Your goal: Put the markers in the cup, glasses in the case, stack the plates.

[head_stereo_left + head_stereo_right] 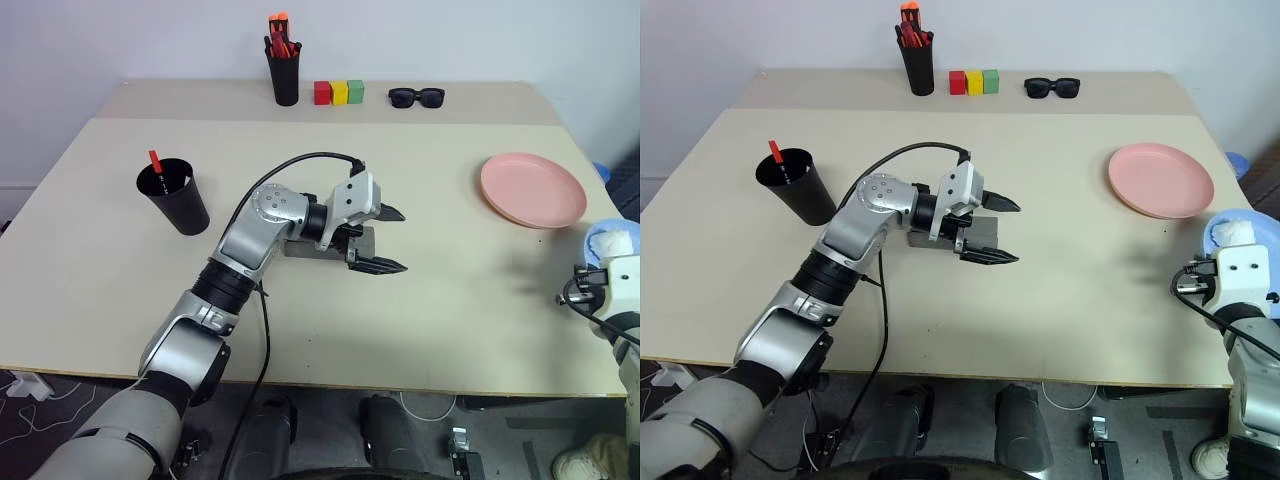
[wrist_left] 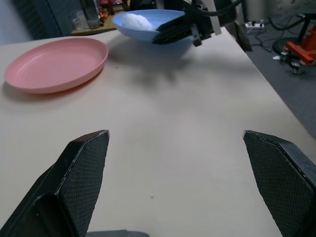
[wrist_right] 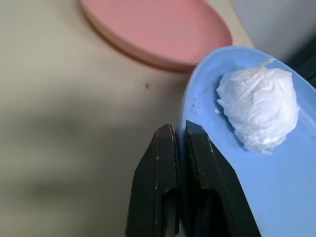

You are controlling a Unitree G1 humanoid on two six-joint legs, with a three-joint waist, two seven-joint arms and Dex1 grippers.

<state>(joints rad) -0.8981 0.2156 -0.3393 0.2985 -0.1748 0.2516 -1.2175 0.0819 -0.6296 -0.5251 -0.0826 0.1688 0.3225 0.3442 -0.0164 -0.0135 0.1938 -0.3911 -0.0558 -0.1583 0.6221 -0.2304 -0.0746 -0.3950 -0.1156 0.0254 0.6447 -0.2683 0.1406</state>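
Note:
My left gripper [image 1: 398, 240] hangs open over the middle of the table, just above the grey case [image 1: 985, 233], which its wrist partly covers. At the table's right edge my right gripper [image 3: 180, 136] is shut on the rim of the light blue plate [image 3: 256, 187], which carries a white lump [image 3: 259, 108]. That plate [image 2: 148, 19] is raised, with its shadow on the table beneath. The pink plate [image 1: 533, 189] lies flat just beyond it. The black cup [image 1: 175, 197] stands at the left with a red-capped marker [image 1: 155, 160] inside. The glasses are at the back edge.
Along the back edge stand a black pen holder [image 1: 285, 75] with orange-red pens, three coloured blocks [image 1: 339, 93] and black sunglasses [image 1: 417, 97]. A black cable runs along my left arm. Bare tabletop [image 1: 470, 290] lies between the case and the plates.

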